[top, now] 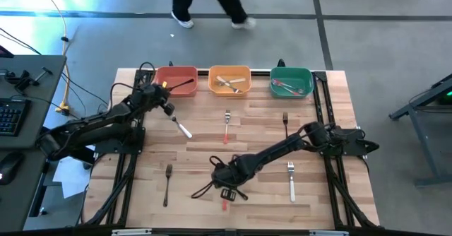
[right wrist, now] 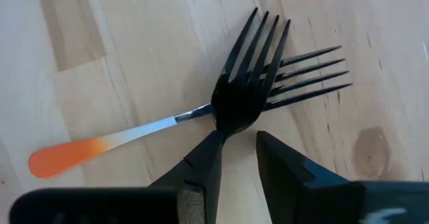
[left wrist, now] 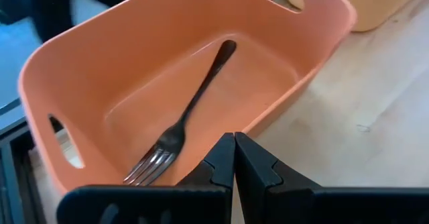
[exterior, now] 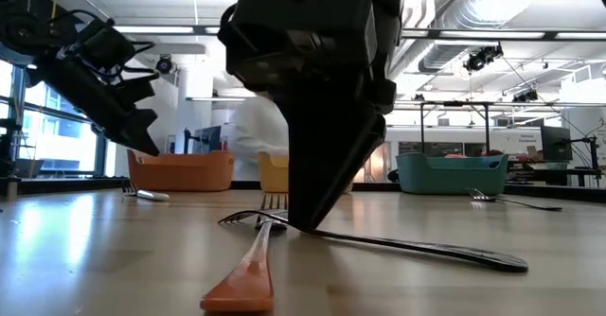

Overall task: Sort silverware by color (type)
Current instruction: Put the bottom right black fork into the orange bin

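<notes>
The left hand (top: 169, 110) hovers shut and empty just in front of the red bin (top: 176, 80), where one dark fork (left wrist: 184, 120) lies sorted. At the desk's (top: 318, 201) near-middle, the right hand (right wrist: 234, 158) stands narrowly parted around a black fork (right wrist: 244, 93) crossing a red-handled fork (right wrist: 120, 140), apparently closing to separate them.

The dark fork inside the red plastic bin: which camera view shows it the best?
The left wrist view: the dark fork lies fully visible in the red plastic bin, just beyond the shut left hand. The high view shows it only as a thin dark line. The low and right wrist views do not show it.
</notes>
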